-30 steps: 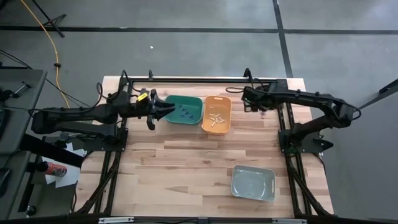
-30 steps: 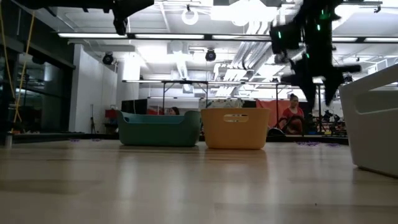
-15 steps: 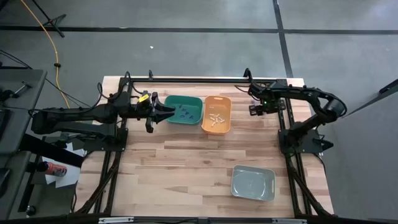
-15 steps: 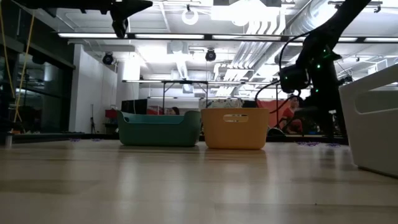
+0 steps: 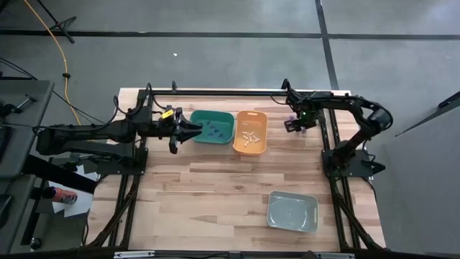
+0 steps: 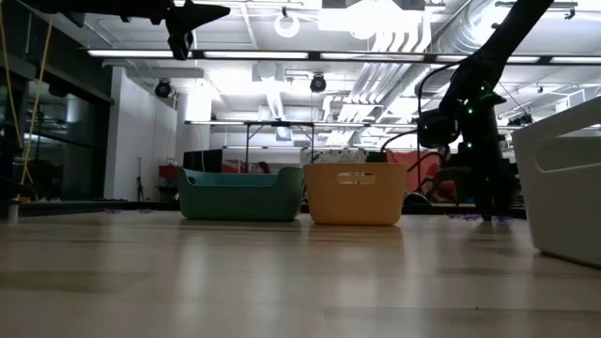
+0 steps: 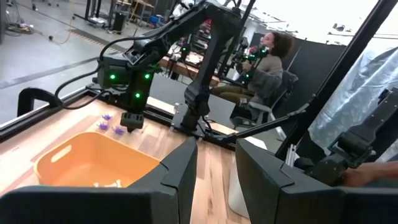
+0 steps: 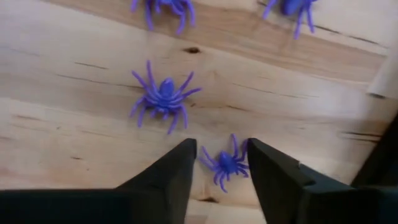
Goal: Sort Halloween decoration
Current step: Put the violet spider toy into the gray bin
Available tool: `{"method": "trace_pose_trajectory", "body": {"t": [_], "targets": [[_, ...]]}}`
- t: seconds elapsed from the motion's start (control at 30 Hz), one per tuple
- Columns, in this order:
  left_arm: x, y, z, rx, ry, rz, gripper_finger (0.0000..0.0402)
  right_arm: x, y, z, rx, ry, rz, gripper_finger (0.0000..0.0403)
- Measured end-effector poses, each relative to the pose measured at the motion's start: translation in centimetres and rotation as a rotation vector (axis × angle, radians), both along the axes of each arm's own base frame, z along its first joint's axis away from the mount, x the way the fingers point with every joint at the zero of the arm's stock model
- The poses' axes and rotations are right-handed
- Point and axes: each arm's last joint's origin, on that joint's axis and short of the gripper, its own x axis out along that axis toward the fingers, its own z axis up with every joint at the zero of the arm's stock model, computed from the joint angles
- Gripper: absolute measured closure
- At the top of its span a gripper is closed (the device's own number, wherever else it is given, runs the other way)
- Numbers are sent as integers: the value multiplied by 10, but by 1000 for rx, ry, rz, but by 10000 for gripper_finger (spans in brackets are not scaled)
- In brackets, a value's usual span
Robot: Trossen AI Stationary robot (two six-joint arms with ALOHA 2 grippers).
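Purple spiders (image 8: 163,94) are seen loose on the bare wood of the table (image 5: 215,194), in the upper right of the high view beside the orange bin (image 5: 251,132); four show in the right wrist view, two cut off at its top edge. One small spider (image 8: 226,162) lies between the parted fingers of the right gripper (image 8: 219,163), which is lowered over it, jaws apart and not yet clamped. Its body's long axis runs roughly up and down the frame, legs splayed to both sides; which end is the head cannot be told. The larger spider above it sits with its long axis likewise near vertical. Dark trinkets already lie in the green bin (image 5: 213,126) and whitish ones in the orange bin, so sorting is judged partly done, with at least these spiders left. The grey bin (image 5: 292,212) at the lower right appears to hold nothing clearly seen. The left gripper (image 5: 192,129) hangs at the green bin's left rim, fingers parted around nothing visible.
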Motion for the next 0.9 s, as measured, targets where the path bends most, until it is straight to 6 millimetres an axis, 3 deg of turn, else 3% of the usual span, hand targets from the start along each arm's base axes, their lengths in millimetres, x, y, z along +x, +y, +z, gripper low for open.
{"method": "trace_pose_trajectory", "body": {"t": [0.23, 0.47, 0.63, 0.77, 0.9], "targets": [[0, 1, 0, 2, -1, 51, 302, -3, 4, 12, -50, -29, 39, 391], [0, 2, 0, 3, 0, 80, 302, -11, 14, 39, -115, -60, 46, 400], [0, 2, 0, 3, 0, 81, 302, -12, 27, 66, -209, -177, 70, 401], [0, 2, 0, 4, 0, 82, 302, -5, 38, 92, -304, -410, 127, 402], [0, 2, 0, 37, 2, 81, 302, 18, 48, 121, -408, -781, 259, 402]]}}
